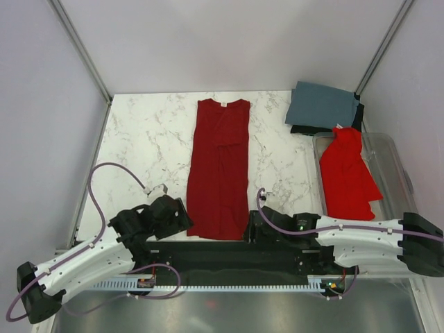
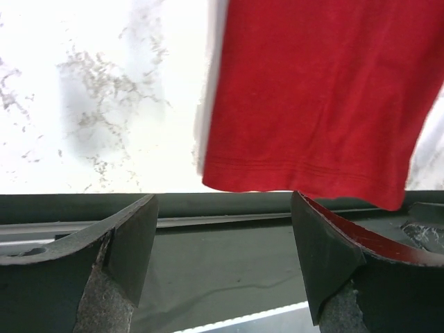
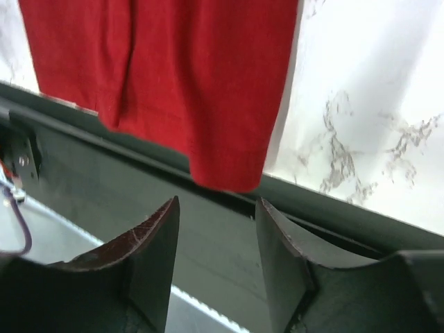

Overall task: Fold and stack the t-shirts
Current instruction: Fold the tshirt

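Crimson shirt: lies on the marble table, folded lengthwise into a narrow strip. The collar points to the far edge and the hem to the near edge. The hem runs just past the marble onto the dark rail that crosses the near edge between the arm bases.

Left gripper: low at the near edge, just beside the hem's left corner. The jaws stand wide apart and nothing lies between the fingers. In the left wrist view the right-hand finger sits directly below the hem – whether it touches the cloth cannot be told.

Right gripper: low at the near edge, just beside the hem's right corner. The jaws are parted, less widely than the left pair, and hold nothing. In the right wrist view the hem corner hangs above the gap, clear of both fingers.

Grey shirt: folded flat at the far right corner of the table. It rests on the black shirt, which shows along its near and right edges.

Red shirt: unfolded, in the clear bin at the right side of the table. Its upper end lies over the bin's far rim, touching the black shirt's edge.

Both arms lie low along the rail – one on each side of the crimson shirt.
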Robot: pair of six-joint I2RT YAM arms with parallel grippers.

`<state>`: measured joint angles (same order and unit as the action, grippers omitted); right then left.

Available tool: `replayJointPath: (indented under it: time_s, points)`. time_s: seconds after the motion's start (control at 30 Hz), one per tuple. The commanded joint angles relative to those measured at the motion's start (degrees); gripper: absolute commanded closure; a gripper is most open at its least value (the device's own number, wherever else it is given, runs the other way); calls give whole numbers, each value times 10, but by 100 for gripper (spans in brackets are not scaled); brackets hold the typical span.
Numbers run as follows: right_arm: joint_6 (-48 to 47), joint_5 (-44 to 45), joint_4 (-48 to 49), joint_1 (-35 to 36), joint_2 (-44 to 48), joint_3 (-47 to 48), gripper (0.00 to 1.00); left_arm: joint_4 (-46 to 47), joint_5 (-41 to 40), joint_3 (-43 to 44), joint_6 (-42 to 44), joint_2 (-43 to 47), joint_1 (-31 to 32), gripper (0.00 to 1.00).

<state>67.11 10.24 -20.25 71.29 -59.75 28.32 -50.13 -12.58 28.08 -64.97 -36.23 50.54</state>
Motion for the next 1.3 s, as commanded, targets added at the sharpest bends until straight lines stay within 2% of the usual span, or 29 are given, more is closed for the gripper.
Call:
replayJointPath:
  time_s: [0.0,0.17,0.37,0.63,0.77,0.8,0.9,0.97,1.07,1.2,1.27]
  points:
    - [43,52,49,8,-30,0,46,6,-28,-9,-36,9,-1,17]
    - [39,89,64,7,-41,-19,48,39,-15,-35,-40,-23,-1,19]
    - [40,93,87,7,-63,-37,50,89,-2,-57,-42,-55,-1,22]
    - [16,76,121,7,-124,-30,67,119,7,-73,-40,-78,-1,32]
    - [7,74,129,6,-131,-29,80,129,12,-73,-38,-89,-1,39]
    - [6,73,130,6,-129,-31,85,134,12,-72,-37,-92,-2,47]
    - [5,74,134,6,-124,-35,95,143,16,-70,-34,-103,-1,62]
    - [5,76,135,7,-120,-38,100,156,19,-68,-30,-115,-2,67]
    - [6,79,137,7,-108,-43,100,174,25,-64,-22,-135,-1,76]
    - [5,91,133,7,-79,-52,100,185,26,-50,-3,-143,-1,98]
    - [5,95,116,6,-65,-53,100,181,31,-43,1,-136,0,98]
